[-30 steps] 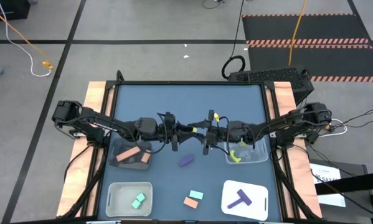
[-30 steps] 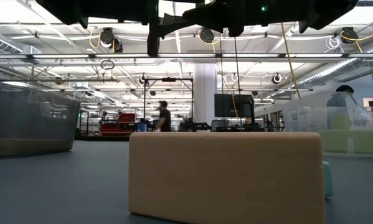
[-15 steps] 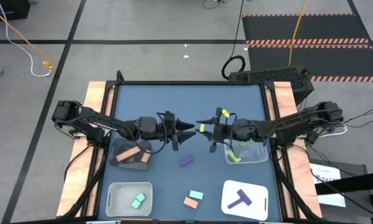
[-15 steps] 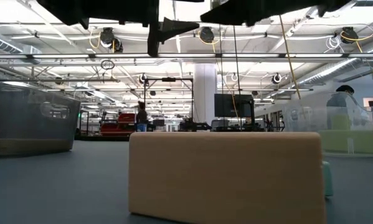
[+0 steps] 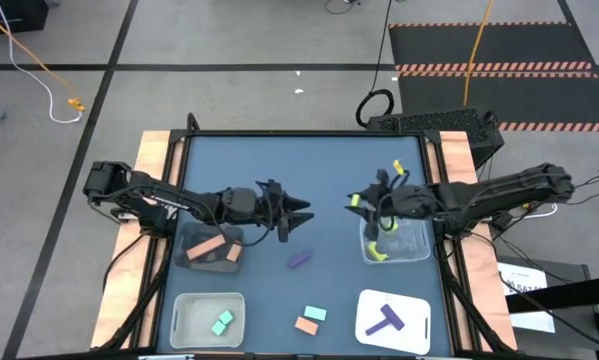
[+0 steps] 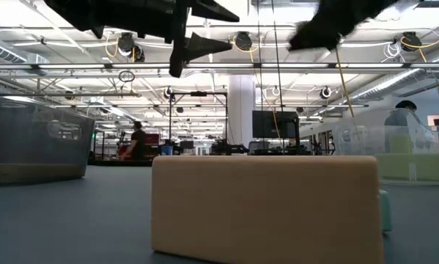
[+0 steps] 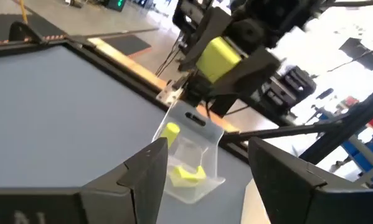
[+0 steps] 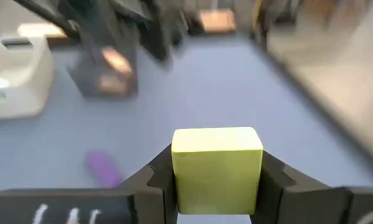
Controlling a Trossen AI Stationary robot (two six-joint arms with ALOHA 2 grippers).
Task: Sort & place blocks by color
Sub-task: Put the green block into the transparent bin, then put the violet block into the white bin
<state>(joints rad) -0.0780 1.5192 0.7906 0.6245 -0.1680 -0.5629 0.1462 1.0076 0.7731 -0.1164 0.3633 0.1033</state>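
the right pincer (image 8: 216,180) grips a yellow-green cube block (image 8: 217,167), held near the clear plastic bin (image 5: 411,247) (two yellow-green pieces lie in it). the left pincer (image 5: 301,212), fingers spread and empty, hovers well left of that bin.

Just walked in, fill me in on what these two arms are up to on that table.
They are sorting blocks by color. The right gripper holds a yellow-green block near the clear bin, which already has yellow-green pieces. The left gripper hangs open and empty over the table's middle. A purple block, a mint-green block and a salmon-orange block lie loose on the blue mat.
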